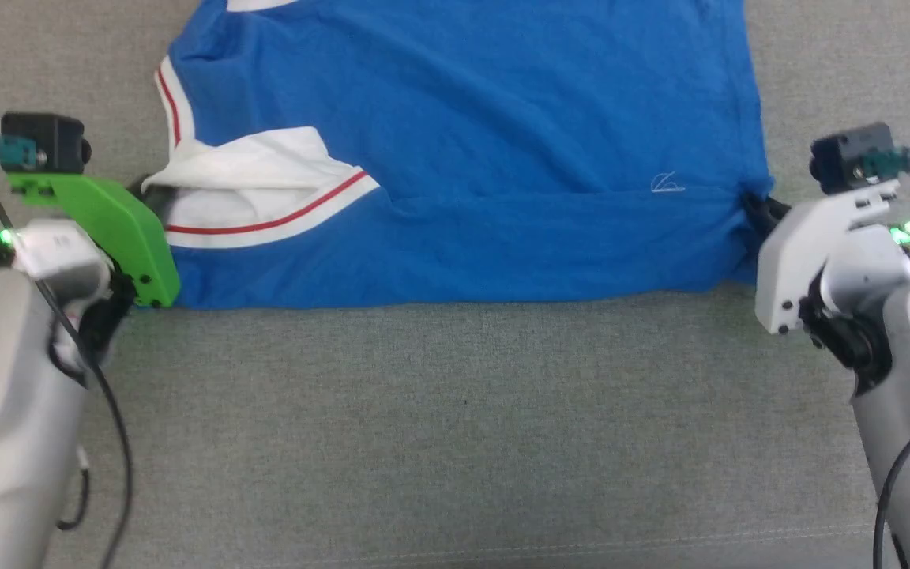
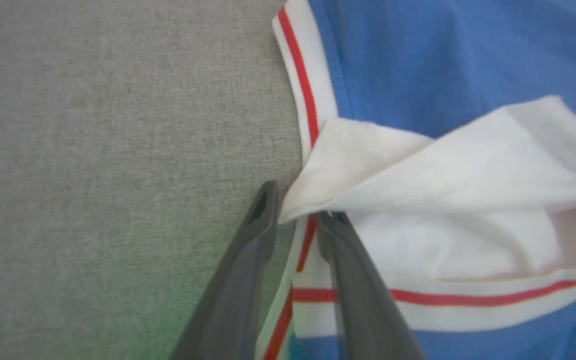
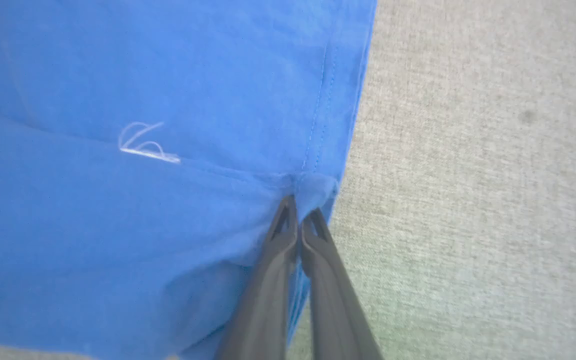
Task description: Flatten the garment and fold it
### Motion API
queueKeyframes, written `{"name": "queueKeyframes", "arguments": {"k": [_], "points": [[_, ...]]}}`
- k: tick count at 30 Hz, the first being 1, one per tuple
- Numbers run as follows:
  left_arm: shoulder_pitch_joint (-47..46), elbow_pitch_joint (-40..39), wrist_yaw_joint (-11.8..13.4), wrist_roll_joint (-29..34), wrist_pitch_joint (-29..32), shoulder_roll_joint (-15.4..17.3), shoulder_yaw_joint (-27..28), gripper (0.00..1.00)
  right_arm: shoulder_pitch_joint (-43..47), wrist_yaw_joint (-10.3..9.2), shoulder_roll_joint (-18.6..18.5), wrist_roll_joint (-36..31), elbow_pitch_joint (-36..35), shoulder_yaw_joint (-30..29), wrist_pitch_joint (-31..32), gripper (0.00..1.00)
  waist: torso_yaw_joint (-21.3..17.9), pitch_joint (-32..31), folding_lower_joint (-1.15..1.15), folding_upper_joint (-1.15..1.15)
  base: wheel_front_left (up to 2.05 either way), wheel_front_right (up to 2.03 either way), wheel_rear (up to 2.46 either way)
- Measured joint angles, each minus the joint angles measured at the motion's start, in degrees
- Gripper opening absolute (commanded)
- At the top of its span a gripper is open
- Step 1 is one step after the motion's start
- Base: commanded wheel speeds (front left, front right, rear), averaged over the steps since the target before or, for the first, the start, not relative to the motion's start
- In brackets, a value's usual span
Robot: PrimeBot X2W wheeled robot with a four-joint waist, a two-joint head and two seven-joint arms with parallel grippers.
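Fold along the near side of the garment (image 1: 502, 118), with an end effector at each end of it.

We see the garment lying flat on the grey worktop (image 1: 455, 411), its near band doubled over and the crease running side to side. The left end effector (image 2: 300, 212) stands spread, with the striped edge of the white sleeve (image 2: 443, 200) lying loose between its fingers. The right end effector (image 3: 299, 220) is pressed together, pinching the folded corner at the hem. We judge this fold laid and the release in hand. Next, the right must let go and both must lift straight clear without dragging cloth. The rumpled sleeve wants smoothing. Bare worktop lies open on the near side and beyond both side edges, while the far part runs out of the head view.
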Motion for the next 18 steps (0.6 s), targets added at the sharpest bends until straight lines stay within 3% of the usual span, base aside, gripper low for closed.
{"name": "queueKeyframes", "arguments": {"k": [5, 10, 18], "points": [[5.03, -3.47, 2.47, 2.92, -16.29, -3.27, 1.57, 1.00, 6.13, 0.00, 2.27, -0.41, -3.57, -4.13, -7.90, 1.00, 0.45, -2.61, 0.00, 0.00, 0.00, 0.00, 0.00], [12.24, -8.45, 5.78, 4.64, -31.56, -7.04, 4.24, 1.00, 13.18, 0.00, 6.15, -1.91, -8.14, -7.53, -20.24, 1.00, 1.11, -6.10, 0.00, 0.00, 0.00, 0.00, 0.00], [23.61, -11.95, 9.79, 5.12, -36.01, -11.84, 6.34, 1.00, 23.67, 0.00, 10.90, -3.19, -11.52, -10.11, -37.35, 1.00, 1.77, -11.77, 0.00, 0.00, 0.00, 0.00, 0.00]]}}
